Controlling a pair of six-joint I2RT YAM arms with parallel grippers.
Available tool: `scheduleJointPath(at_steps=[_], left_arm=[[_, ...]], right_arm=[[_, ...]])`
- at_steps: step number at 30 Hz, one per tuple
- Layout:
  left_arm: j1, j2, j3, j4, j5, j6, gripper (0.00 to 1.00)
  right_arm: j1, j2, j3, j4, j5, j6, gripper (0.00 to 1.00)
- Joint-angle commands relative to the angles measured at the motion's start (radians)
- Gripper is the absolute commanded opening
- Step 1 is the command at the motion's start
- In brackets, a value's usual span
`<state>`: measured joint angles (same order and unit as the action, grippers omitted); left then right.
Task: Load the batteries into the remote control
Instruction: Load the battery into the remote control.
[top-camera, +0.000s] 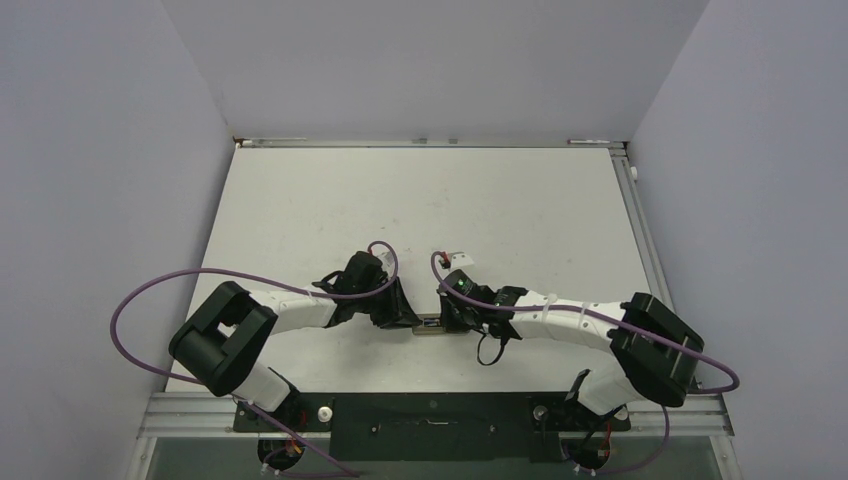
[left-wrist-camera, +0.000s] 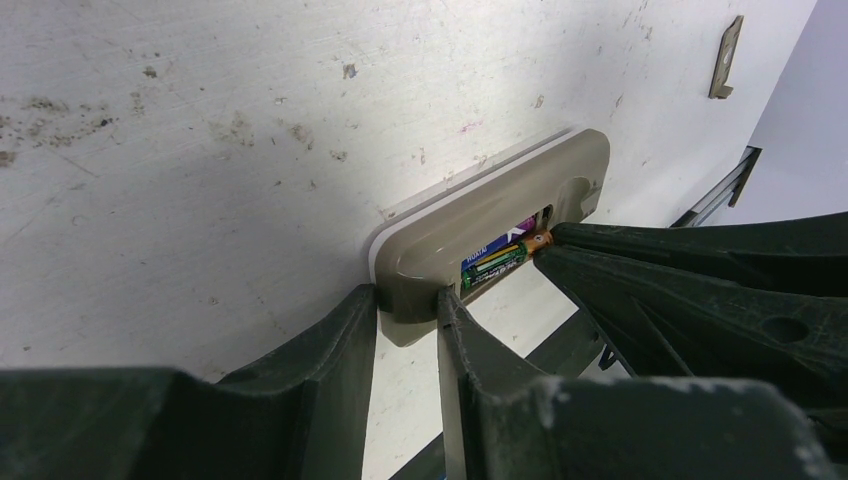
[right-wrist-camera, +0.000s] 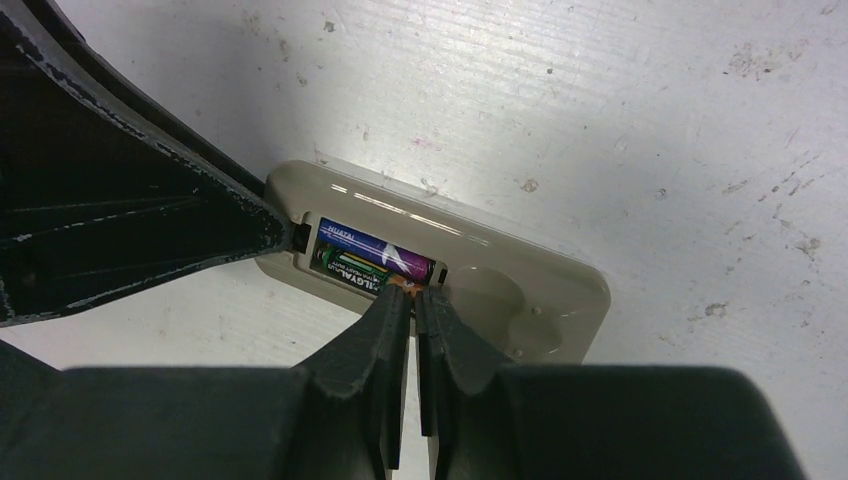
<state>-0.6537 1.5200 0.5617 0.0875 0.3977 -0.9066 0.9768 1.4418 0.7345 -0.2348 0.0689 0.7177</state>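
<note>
White, scuffed table (top-camera: 330, 200) carries everything. Left gripper (left-wrist-camera: 407, 298) is clamped on one short end of the remote control (right-wrist-camera: 520, 290), which lies back-up. Right gripper (right-wrist-camera: 413, 293), fingers almost together, touches an orange end of the batteries (right-wrist-camera: 370, 250), which lie side by side in the recess.

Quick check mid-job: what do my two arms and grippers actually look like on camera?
The left arm and right arm match: white links between boxy black joint housings, each trailing a looping purple cable. A green light shows on the right wrist. The gripper fingers are tapered, scuffed dark plastic.
</note>
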Motion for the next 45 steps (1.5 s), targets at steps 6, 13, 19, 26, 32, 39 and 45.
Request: scheduleJointPath(at_steps=[6,13,19,26,32,39,45], left_arm=[[-0.014,0.016,0.013,0.044,0.01,0.003,0.23],[-0.014,0.017,0.011,0.049,0.01,0.003,0.23],[-0.015,0.018,0.004,0.061,0.015,0.0,0.23],[-0.014,0.008,-0.008,0.064,0.015,-0.001,0.23],[-0.014,-0.001,-0.015,0.063,0.018,-0.002,0.23],[-0.016,-0.009,-0.014,0.057,0.018,-0.002,0.24],[-0.022,-0.02,-0.014,0.045,0.017,-0.003,0.26]], right_arm=[[0.037,0.047,0.037,0.004,0.012,-0.015,0.09],[0.094,0.086,0.086,-0.07,0.069,-0.026,0.09],[0.124,0.134,0.134,-0.142,0.128,-0.03,0.09],[0.125,0.155,0.161,-0.154,0.146,-0.037,0.09],[0.125,0.152,0.184,-0.146,0.147,-0.039,0.09],[0.122,0.089,0.206,-0.18,0.194,-0.045,0.11],[0.108,0.019,0.186,-0.209,0.233,-0.044,0.21]])
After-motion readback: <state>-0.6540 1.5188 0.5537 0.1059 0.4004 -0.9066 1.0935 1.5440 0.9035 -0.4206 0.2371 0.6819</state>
